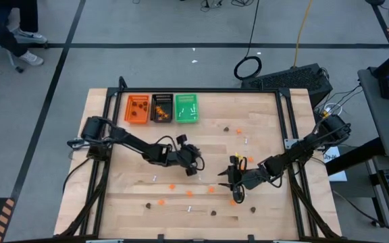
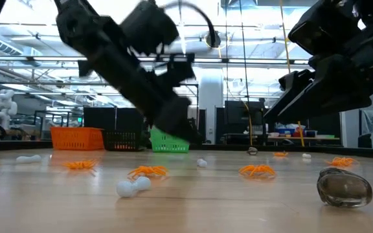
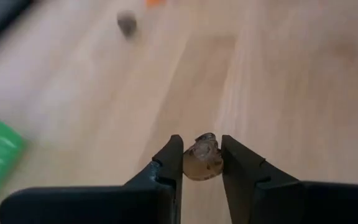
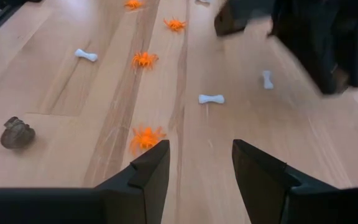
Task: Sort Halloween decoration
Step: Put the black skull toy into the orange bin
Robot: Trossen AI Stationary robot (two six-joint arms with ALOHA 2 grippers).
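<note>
Orange spider-like trinkets (image 4: 145, 138), white bone-like sticks (image 4: 211, 98) and dark brown blobs (image 4: 17, 132) lie scattered on the wooden table. Near the table's middle, my left gripper (image 1: 197, 167) is shut on one brown blob (image 3: 202, 157). My right gripper (image 4: 201, 165) stands open to its right, low over the table (image 1: 232, 178), with nothing between its fingers. An orange spider lies just ahead of its fingertips. My left gripper pinches the brown blob by two opposite sides (image 3: 194, 163) between its two fingertips. The fingers slant down toward the table. The blob sits at their free ends and looks lifted clear of the wood.
Three small trays stand in a row at the table's far left: orange (image 1: 138, 109), black (image 1: 162, 108) and green (image 1: 186, 108). More trinkets lie toward the near edge (image 1: 189, 208). The left arm (image 4: 303, 37) shows just beyond my right gripper. Black rails (image 1: 283, 121) frame the table.
</note>
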